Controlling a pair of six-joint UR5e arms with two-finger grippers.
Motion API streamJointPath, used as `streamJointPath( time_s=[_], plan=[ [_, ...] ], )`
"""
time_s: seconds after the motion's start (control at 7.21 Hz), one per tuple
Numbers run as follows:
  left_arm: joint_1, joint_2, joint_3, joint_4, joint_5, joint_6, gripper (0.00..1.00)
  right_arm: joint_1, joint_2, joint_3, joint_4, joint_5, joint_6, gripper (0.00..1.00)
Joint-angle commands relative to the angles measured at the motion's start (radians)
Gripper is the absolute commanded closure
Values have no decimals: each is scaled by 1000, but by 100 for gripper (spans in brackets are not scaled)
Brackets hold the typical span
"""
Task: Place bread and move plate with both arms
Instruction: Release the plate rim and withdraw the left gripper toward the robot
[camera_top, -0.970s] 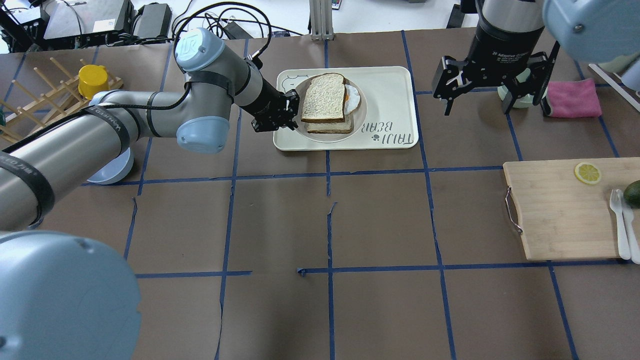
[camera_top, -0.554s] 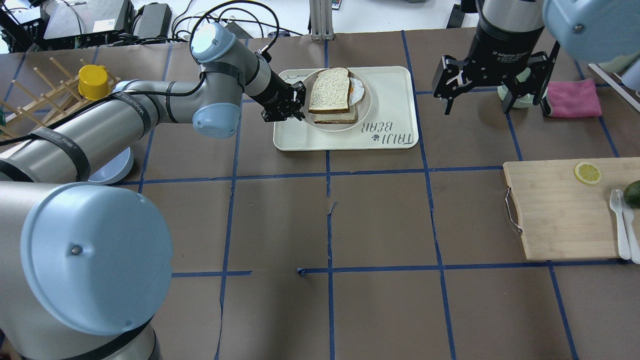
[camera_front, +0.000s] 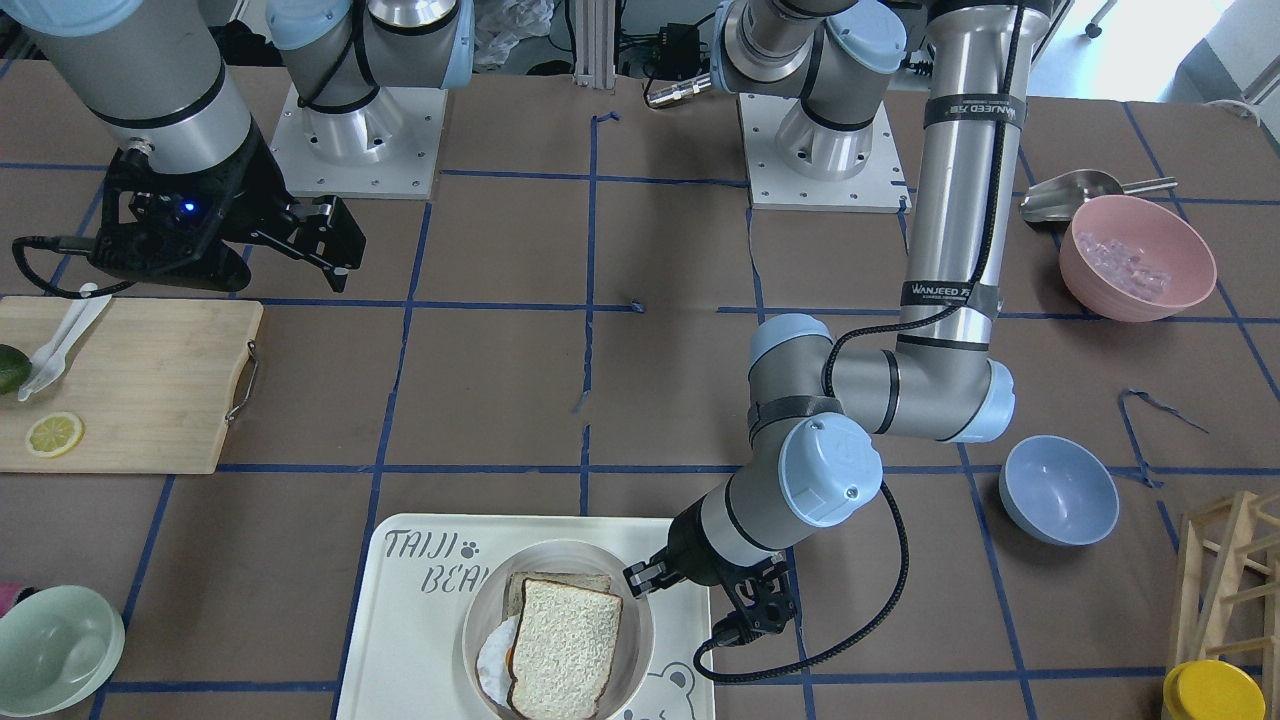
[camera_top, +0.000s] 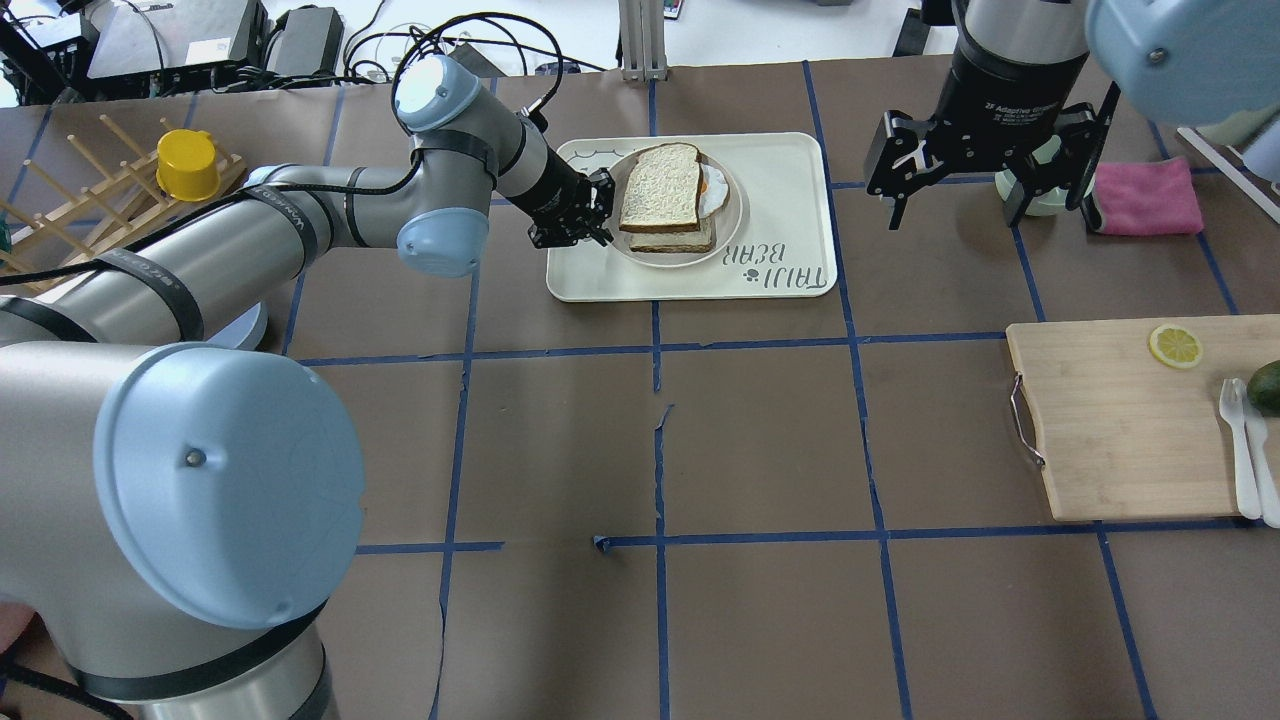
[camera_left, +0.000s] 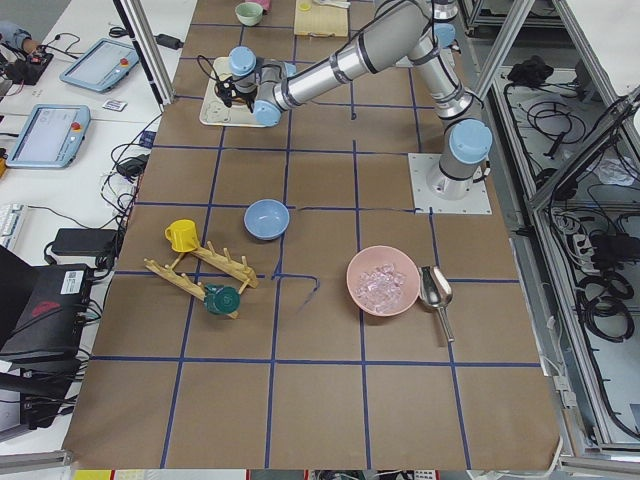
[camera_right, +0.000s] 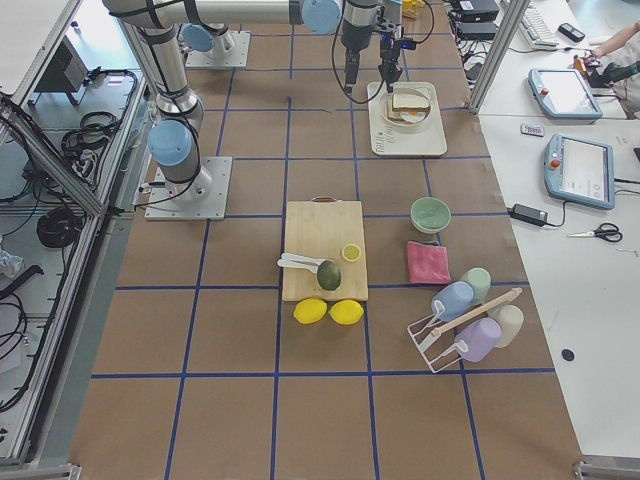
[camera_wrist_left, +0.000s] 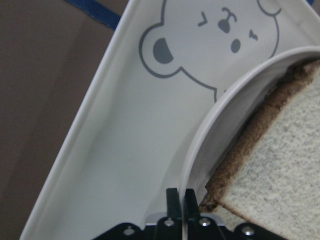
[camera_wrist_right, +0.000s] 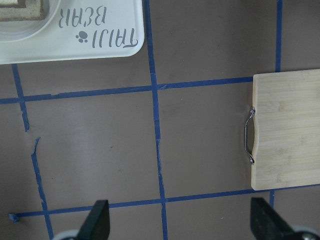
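The bread (camera_top: 660, 185), a pale speckled slice with a dark crust, lies on top of a fried egg and a second slice on the round cream plate (camera_top: 690, 260). The plate is on the white bear-printed tray (camera_top: 780, 170). My left gripper (camera_top: 603, 213) is shut on the plate's left rim. The left wrist view shows its fingertips (camera_wrist_left: 173, 196) pinched on the rim (camera_wrist_left: 220, 115), beside the bread (camera_wrist_left: 280, 165). The stack also shows in the front-facing view (camera_front: 565, 650). My right gripper (camera_top: 985, 215) is open and empty, hovering above the table to the right of the tray.
A wooden cutting board (camera_top: 1120, 420) with a lemon slice, a white fork and an avocado lies front right. A pink cloth (camera_top: 1145, 195) and a green bowl are behind the right gripper. A blue bowl (camera_front: 1058, 490), a pink bowl (camera_front: 1135, 255) and a rack with a yellow cup (camera_top: 187, 163) are on the left.
My left gripper, holding the plate by its rim, has carried it toward the back of the tray and lower, so it looks smaller. The right arm has not moved.
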Motion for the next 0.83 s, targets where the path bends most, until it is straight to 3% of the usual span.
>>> streamJointPath(
  time_s=[0.0, 0.14, 0.69],
  plan=[
    [0, 0, -1, -2, 3, 4, 83, 0, 0, 0, 1, 0, -1, 0],
    [-2, 0, -1, 7, 4, 18, 1, 0, 0, 0, 3, 0, -3, 0],
    [3, 95, -4, -49, 12, 153, 0, 0, -20, 0, 9, 18, -23, 0]
  ],
)
